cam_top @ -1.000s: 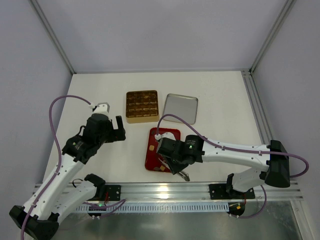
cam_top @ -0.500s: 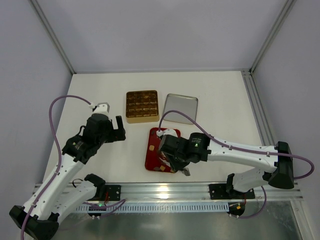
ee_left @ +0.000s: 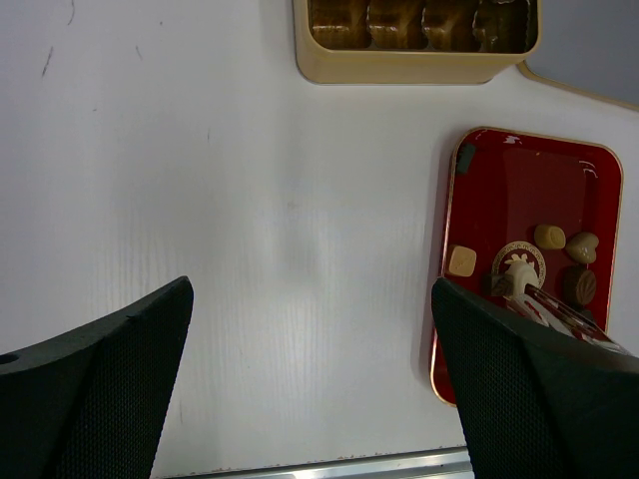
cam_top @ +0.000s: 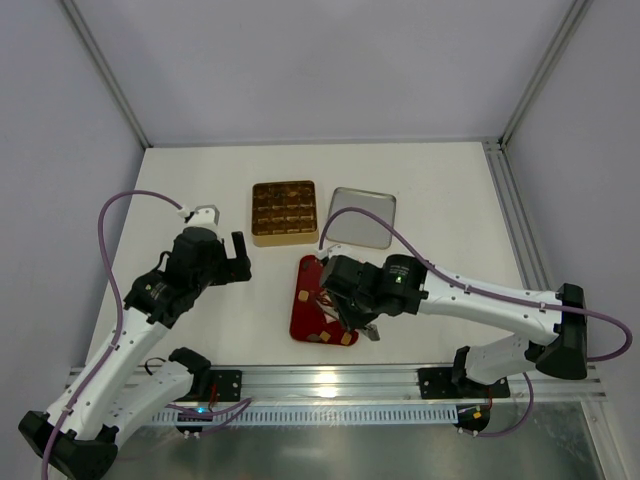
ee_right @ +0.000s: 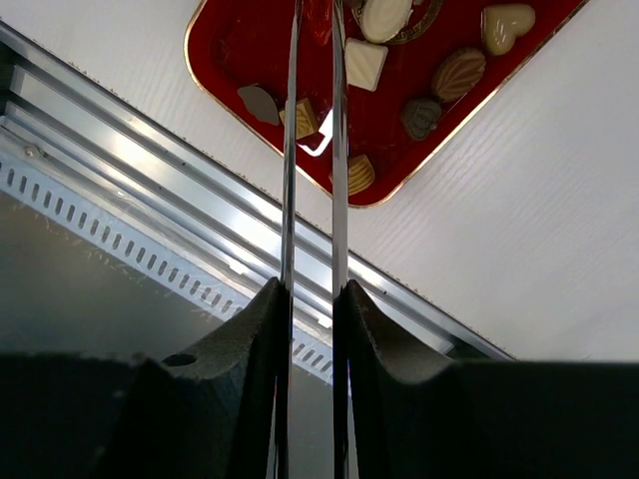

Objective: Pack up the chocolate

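The chocolate lies as several small pieces on the red tray (cam_top: 303,318) (ee_right: 236,38), among them a white square (ee_right: 364,62), a tan shell (ee_right: 459,72) and a cream heart (ee_right: 504,25). My right gripper (cam_top: 360,318) (ee_right: 313,289) hangs over the tray's near half, shut on thin metal tongs (ee_right: 338,150). The tong blades stand a narrow gap apart and their tips run off the top of the right wrist view. My left gripper (cam_top: 238,258) (ee_left: 312,289) is wide open over bare table, left of the tray. The left wrist view also shows a tan square piece (ee_left: 461,260).
A gold box (cam_top: 285,211) (ee_left: 414,68) with gridded compartments stands beyond the tray. A silver lid (cam_top: 362,216) lies to its right. The aluminium rail (cam_top: 330,380) (ee_right: 150,170) runs along the table's near edge, close to the tray's corner.
My right arm has moved away from the near rail and further over the red tray, tongs still gripped. The left arm has stayed still.
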